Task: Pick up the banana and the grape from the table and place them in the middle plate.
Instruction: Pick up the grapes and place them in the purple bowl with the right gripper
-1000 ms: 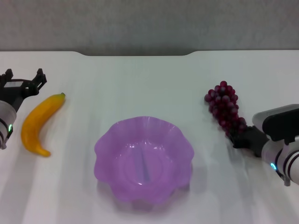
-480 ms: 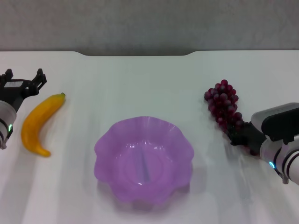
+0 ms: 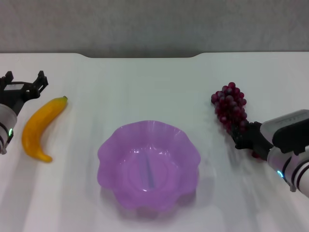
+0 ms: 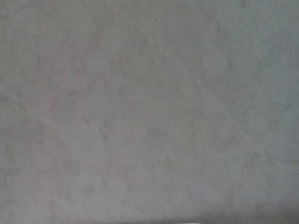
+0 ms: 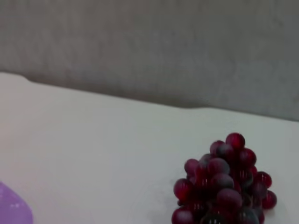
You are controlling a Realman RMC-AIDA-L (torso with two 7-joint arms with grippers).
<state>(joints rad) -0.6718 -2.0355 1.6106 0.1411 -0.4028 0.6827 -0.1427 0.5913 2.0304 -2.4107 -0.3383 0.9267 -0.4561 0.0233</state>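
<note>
The banana (image 3: 41, 126) lies on the white table (image 3: 145, 87) at the left, its dark stem tip pointing to the far side. My left gripper (image 3: 24, 80) hovers open just beyond and left of it, touching nothing. On the right lies the grape (image 3: 231, 108) (image 5: 224, 191), a dark red bunch. My right gripper (image 3: 248, 139) is at the bunch's near, tapered end and covers it. Between the two fruits sits the middle plate (image 3: 108, 152), purple with a wavy rim and nothing in it. The left wrist view shows only a grey surface.
The table's dark notched far edge (image 3: 145, 55) runs along the back, with a grey wall (image 5: 149, 46) behind it. A sliver of the plate's rim (image 5: 14, 212) shows in the right wrist view.
My right gripper has crept forward onto the near end of the grape bunch, and its fingers have risen slightly. The left arm, banana and plate have not moved.
</note>
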